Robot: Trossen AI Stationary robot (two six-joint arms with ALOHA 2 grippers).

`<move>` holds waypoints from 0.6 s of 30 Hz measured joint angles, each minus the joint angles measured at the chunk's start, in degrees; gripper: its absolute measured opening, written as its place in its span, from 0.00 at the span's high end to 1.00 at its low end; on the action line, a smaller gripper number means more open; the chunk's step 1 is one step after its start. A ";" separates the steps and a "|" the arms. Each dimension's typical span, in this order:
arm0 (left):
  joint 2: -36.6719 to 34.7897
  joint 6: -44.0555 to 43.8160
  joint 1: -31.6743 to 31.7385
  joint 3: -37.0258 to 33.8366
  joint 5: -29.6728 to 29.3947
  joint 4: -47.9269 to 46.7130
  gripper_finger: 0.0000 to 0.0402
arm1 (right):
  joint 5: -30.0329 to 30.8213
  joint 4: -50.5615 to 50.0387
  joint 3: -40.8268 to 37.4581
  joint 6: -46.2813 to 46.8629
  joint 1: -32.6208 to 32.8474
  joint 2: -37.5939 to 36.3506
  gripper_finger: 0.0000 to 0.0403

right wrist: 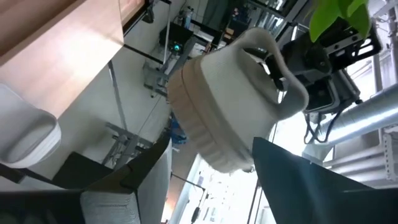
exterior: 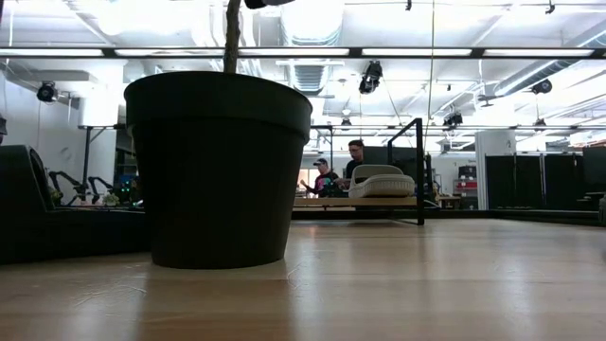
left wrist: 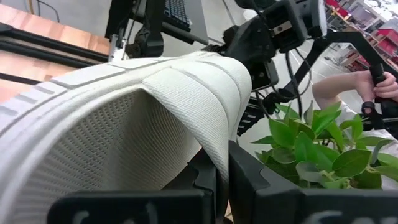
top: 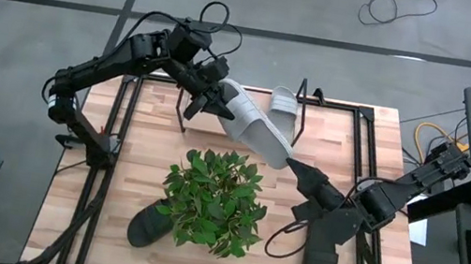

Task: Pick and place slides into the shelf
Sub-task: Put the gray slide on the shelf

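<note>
Left end effector [top: 213, 100] pinching grey slide [top: 255, 128] by its strap at 12 o'clock; right end effector [top: 298, 169] spread at its heel—thin grip may twist, missing shelf [top: 303, 114].

The left gripper [left wrist: 221, 180] is pinching the strap of a light grey slide [left wrist: 124, 118], with green plant [left wrist: 317, 146] leaves showing beyond it.

Held slide [top: 251, 125]: light grey, mesh-textured strap. Second light grey slide [top: 284, 103] at far side. Two black slides [top: 148, 224] near edge. Plant [top: 214, 197] green-leaved, pot [exterior: 218, 166] black. Table [top: 147, 151] pale wood-grain.
</note>
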 joint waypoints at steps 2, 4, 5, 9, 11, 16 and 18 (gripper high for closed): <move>0.00 0.08 0.14 0.00 0.11 -0.22 1.00 | 0.10 -0.16 0.00 0.06 0.19 -0.06 0.47; 0.00 0.09 0.09 0.00 0.19 -0.05 1.00 | 0.07 -0.32 0.00 0.10 0.22 -0.07 0.47; 0.01 0.08 0.09 0.00 0.19 -0.08 1.00 | -0.01 -0.37 0.00 0.16 0.25 -0.07 0.47; 0.37 -0.44 0.01 0.00 0.10 0.28 1.00 | -0.48 -0.37 0.00 0.55 0.24 -0.07 0.47; 0.37 -0.53 0.01 0.00 -0.07 0.41 1.00 | -0.61 -0.33 -0.02 0.55 0.24 -0.07 0.47; 0.37 -0.55 0.04 0.00 -0.57 0.74 1.00 | -0.81 0.10 -0.02 0.08 0.26 -0.07 0.47; 0.35 -0.37 0.16 0.00 -1.51 0.83 1.00 | -0.83 0.47 -0.02 -0.62 0.26 0.00 0.47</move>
